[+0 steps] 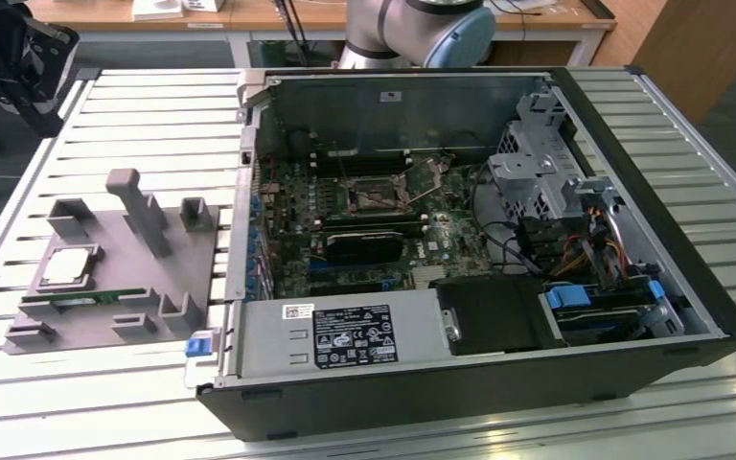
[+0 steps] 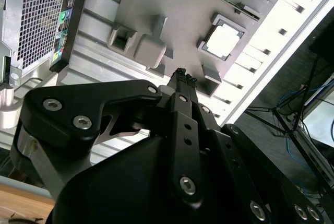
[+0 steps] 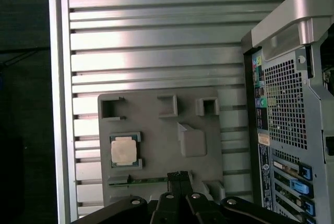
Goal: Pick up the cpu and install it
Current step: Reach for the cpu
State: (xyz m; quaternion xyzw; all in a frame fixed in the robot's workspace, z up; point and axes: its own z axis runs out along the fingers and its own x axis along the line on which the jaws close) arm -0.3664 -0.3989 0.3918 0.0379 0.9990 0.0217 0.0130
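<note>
Claw [image 2: 182, 75] clenched, fingertips pressed together, nothing held, pointing down high above the grey tray [image 3: 156, 135]. cpu [image 3: 124, 151] sits in its square tray pocket, apart from the claw. Open computer case [image 1: 471, 402] stands beside the tray on the slatted surface [image 1: 126, 125].

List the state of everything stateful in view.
cpu, seated in its tray recess, not gripped.
gripper, shut, empty, over the tray, apart from it.
computer case, on its side, side panel off.
tray, flat beside the computer case.
memory stick, lying in its tray slot.
cpu socket, looks empty.
</note>
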